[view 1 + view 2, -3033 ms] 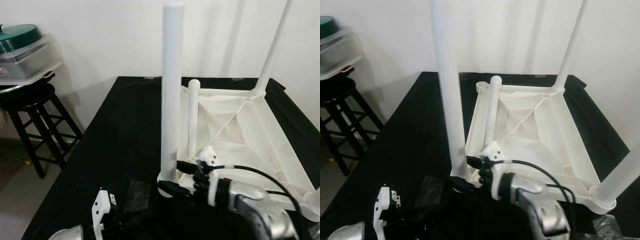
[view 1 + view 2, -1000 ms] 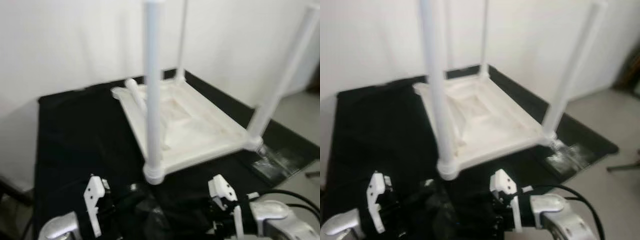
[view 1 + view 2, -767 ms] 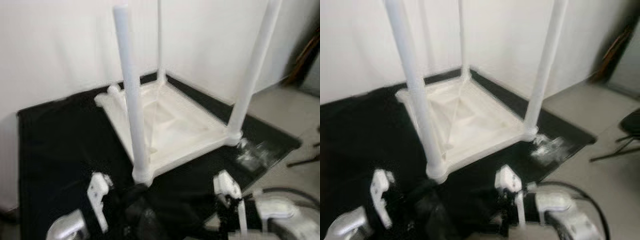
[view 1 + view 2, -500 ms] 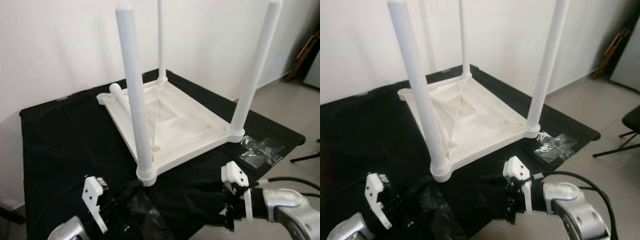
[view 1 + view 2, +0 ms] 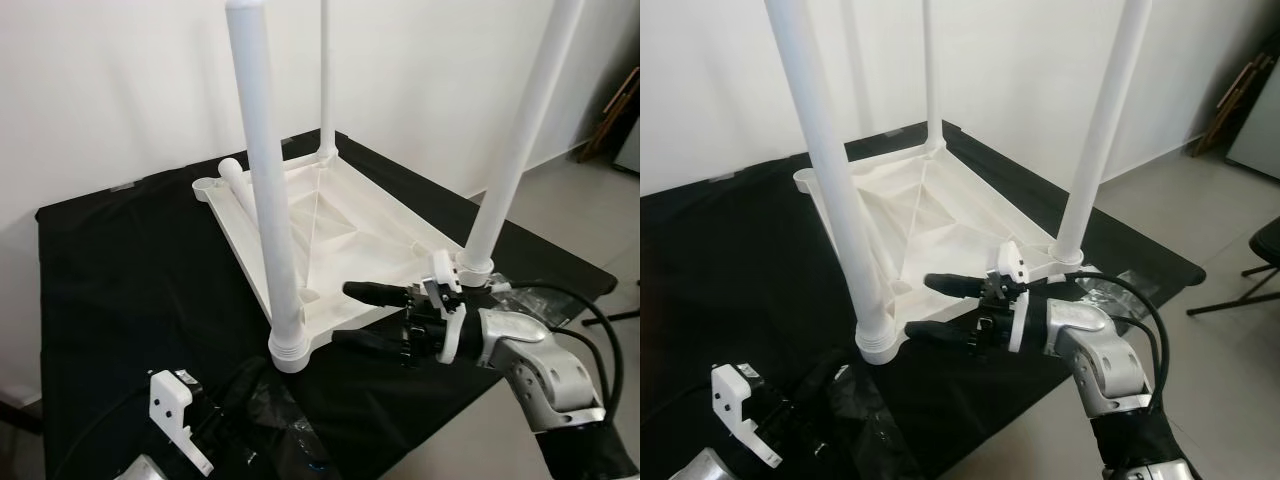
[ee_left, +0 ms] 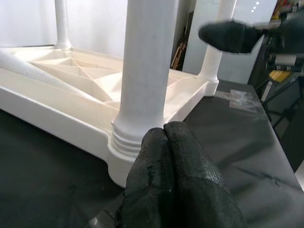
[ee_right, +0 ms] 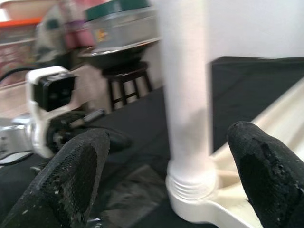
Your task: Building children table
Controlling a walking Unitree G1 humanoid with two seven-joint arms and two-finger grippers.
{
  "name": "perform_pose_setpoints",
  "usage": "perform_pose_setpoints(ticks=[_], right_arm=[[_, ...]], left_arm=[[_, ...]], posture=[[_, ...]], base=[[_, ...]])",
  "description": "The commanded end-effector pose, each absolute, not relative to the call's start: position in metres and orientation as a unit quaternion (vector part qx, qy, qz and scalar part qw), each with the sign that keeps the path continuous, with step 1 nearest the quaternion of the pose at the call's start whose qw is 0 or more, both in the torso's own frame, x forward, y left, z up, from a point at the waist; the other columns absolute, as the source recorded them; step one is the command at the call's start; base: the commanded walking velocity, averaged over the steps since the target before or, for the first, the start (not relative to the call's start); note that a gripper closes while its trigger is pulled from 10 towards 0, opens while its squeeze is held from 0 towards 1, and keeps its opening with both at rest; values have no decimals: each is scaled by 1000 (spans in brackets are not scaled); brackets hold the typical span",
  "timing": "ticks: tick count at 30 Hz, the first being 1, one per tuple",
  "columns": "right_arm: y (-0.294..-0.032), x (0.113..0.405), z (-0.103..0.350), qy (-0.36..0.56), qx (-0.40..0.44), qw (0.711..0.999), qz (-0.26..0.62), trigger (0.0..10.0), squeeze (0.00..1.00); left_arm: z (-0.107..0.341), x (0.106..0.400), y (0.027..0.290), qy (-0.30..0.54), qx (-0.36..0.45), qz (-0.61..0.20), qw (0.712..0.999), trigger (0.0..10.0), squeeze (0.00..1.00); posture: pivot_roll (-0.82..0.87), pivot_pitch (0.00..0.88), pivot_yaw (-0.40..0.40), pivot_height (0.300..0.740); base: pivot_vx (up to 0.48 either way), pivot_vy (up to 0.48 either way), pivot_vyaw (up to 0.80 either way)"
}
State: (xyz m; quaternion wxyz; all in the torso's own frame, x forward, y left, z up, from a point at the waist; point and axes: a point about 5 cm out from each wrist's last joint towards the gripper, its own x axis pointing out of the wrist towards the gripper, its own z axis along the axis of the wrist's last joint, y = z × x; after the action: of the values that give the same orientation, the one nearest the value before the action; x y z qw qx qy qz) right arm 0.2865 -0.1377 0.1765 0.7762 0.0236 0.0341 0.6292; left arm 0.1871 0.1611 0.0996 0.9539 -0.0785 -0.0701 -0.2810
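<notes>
The white table (image 5: pixel 330 225) lies upside down at the centre of the head frames on a black cloth (image 5: pixel 120 290), three legs standing up from its corners. A fourth leg (image 5: pixel 240 190) lies loose inside the frame near the upper-left corner socket. The near leg (image 5: pixel 265 180) rises at left of centre, its collar at the lower middle.

The right gripper (image 5: pixel 350 313) reaches in from the lower right, fingers spread wide, one above the table's near edge and one below it, gripping nothing. The right wrist view shows the near leg's base between its fingers (image 7: pixel 78 178), and beyond it a dark stool (image 7: pixel 128 80).

The left gripper (image 6: pixel 164 137), fingers pressed together and empty, points at the collar in its wrist view. Crumpled plastic (image 5: pixel 520 295) lies by the right leg (image 5: pixel 520 130).
</notes>
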Motion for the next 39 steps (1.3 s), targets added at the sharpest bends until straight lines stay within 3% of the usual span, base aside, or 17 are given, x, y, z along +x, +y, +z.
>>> perform_pose_setpoints(ticks=[1,3,5,9,10,11,12,17,19,20,21,28,31,32,33,34,39], right_arm=[[-124,289,176,37,12,751,659,10000,1000],[-124,289,176,37,12,751,659,10000,1000],[-109,321,184,11,-46,774,631,10000,1000],[-109,332,188,0,-69,789,610,10000,1000],[-108,335,188,5,-74,789,610,10000,882],[-108,335,188,5,-74,789,610,10000,882],[-105,338,189,10,-70,783,618,10000,0],[-91,340,190,18,-56,762,645,10000,0],[-78,337,187,22,-50,736,675,10000,0],[-78,337,187,22,-50,736,675,10000,0],[-62,337,184,18,-52,732,679,10000,0],[-46,349,180,9,-64,754,654,10000,0],[-42,355,178,12,-72,780,621,10000,0],[-42,357,177,16,-70,786,615,8784,0],[-42,357,176,18,-67,788,612,8784,0],[-44,357,174,19,-64,790,609,0,0],[-54,357,168,20,-48,802,595,0,0]], left_arm=[[100,184,160,-74,-70,-277,955,10000,0],[100,184,160,-74,-70,-277,955,10000,0],[99,181,158,-77,-64,-270,958,10000,0],[100,181,158,-78,-62,-268,958,10000,0],[100,180,157,-78,-58,-273,957,10000,0],[100,180,157,-78,-58,-273,957,10000,0],[100,179,157,-76,-54,-278,956,10000,0],[100,177,158,-75,-48,-281,956,10000,0],[101,178,158,-76,-46,-280,956,10000,0],[101,178,158,-76,-46,-280,956,10000,0],[101,178,158,-77,-43,-280,956,10000,0],[102,177,156,-80,-41,-278,956,10000,0],[103,175,155,-78,-34,-286,955,10000,0],[103,175,155,-78,-33,-286,954,10000,0],[102,175,155,-78,-33,-286,954,10000,0],[102,176,155,-77,-32,-286,955,10000,0],[101,179,155,-77,-32,-283,956,10000,0]], posture=[[-26,0,-25,740],[-26,0,-25,740],[-12,0,-35,740],[-11,0,-35,740],[-9,0,-36,740],[-9,0,-36,740],[-5,0,-39,740],[3,0,-42,740],[7,0,-44,740],[7,0,-44,740],[22,0,-53,740],[31,0,-57,740],[38,0,-62,740],[38,0,-63,740],[38,0,-63,740],[35,0,-62,740],[25,0,-56,740]], base=[[0,0,0],[0,0,0],[0,0,0],[0,0,0],[0,0,0],[0,0,0],[0,0,0],[0,0,0],[0,0,0],[0,0,0],[0,0,0],[0,0,0],[0,0,0],[0,0,0],[0,0,0],[0,0,0],[0,0,0]])
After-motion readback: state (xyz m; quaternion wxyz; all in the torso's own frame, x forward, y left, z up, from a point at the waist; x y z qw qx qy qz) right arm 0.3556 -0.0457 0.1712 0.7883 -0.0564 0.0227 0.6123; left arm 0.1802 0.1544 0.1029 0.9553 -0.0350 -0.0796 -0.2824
